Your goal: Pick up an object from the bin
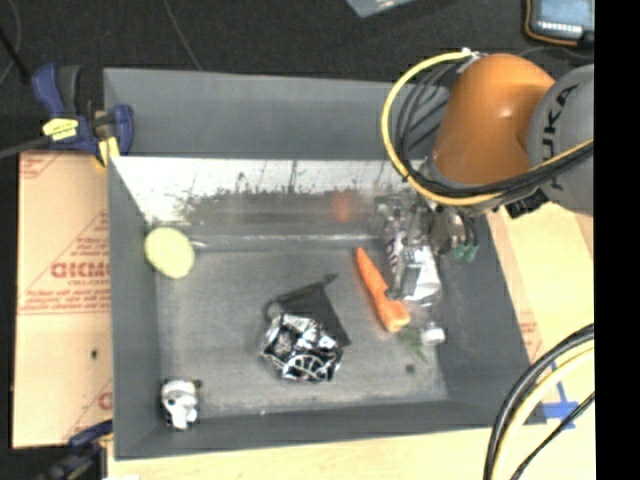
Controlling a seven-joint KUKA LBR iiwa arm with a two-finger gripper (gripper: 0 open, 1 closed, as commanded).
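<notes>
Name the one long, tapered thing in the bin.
The orange carrot-shaped piece beside the gripper. The yellow-green ball is round, the black-and-white bundle crumpled, the white figure in the front left corner squat.

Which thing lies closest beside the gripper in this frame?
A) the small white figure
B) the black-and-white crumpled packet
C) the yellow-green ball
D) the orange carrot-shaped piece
D: the orange carrot-shaped piece lies right beside the gripper, while the other three lie farther to the left in the bin.

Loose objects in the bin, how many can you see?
6: a yellow-green ball at the left wall, a small white figure front-left, a crumpled black-and-white wrapper mid-bin, a flat black piece just behind it, an orange carrot and a small white-and-green piece by the gripper, which may hide more.
</notes>
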